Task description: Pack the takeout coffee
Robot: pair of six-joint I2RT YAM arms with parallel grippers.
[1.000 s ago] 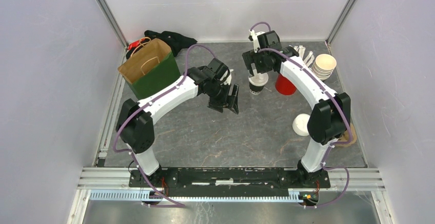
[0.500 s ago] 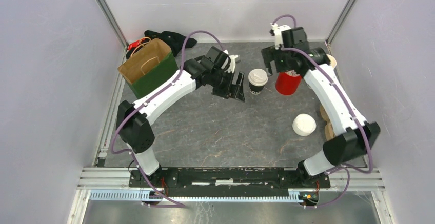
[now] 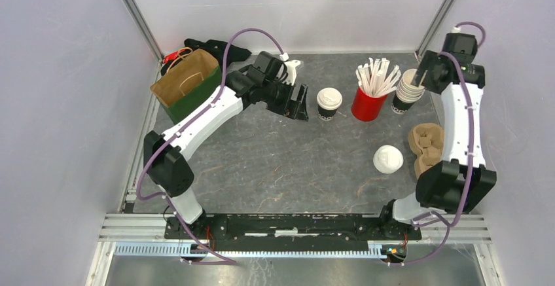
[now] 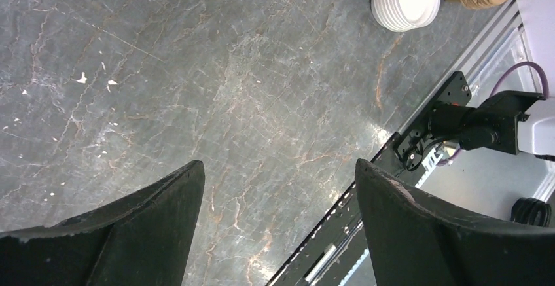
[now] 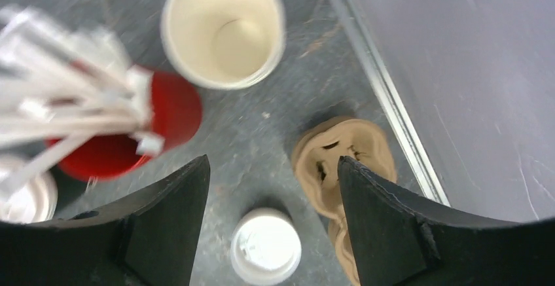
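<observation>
1. While the bag (image 3: pixel 190 86) sits at upper left, no coffee looks packed yet.
2. Left claw (image 4: pixel 278 168) is spread wide, holding nothing.
3. One lidded coffee (image 3: pixel 328 102) stands mid-frame, just beside it.
4. Right claw (image 5: pixel 271 168), upper right, is spread and empty.

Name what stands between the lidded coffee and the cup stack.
A red cup of stirrers, between the lidded coffee and the cup stack; the top view shows it.

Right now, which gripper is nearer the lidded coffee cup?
Left. The left gripper hangs just beside the lidded coffee cup; the right gripper is far off, by the lidless cups.
</observation>
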